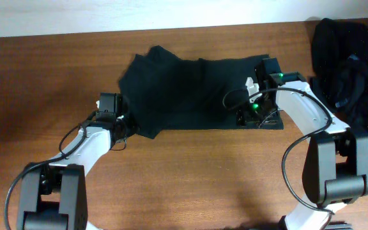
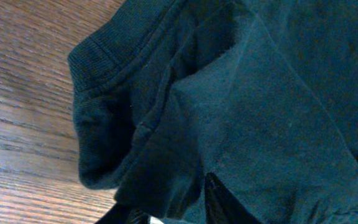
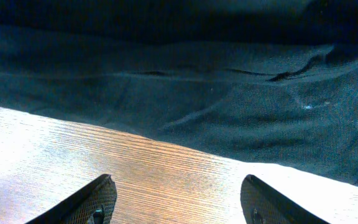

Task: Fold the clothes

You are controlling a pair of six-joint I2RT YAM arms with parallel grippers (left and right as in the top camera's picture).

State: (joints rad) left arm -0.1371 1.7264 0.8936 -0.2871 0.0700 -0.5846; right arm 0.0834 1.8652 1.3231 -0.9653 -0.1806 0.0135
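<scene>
A black T-shirt (image 1: 193,92) lies partly folded across the middle of the table. My left gripper (image 1: 122,125) is at its lower left corner. In the left wrist view a bunched fold and ribbed hem of the T-shirt (image 2: 185,112) fill the frame, and my left gripper (image 2: 169,210) is shut on that fabric, with both dark fingers (image 2: 219,202) showing. My right gripper (image 1: 259,120) sits at the shirt's lower right edge. In the right wrist view the right gripper (image 3: 179,194) stands open over bare wood, and the T-shirt's edge (image 3: 229,118) lies just ahead, untouched.
A heap of more black clothes (image 1: 350,70) lies at the table's far right edge. Bare wooden tabletop (image 1: 197,172) stretches along the front between the two arms. A pale wall runs behind the table's back edge.
</scene>
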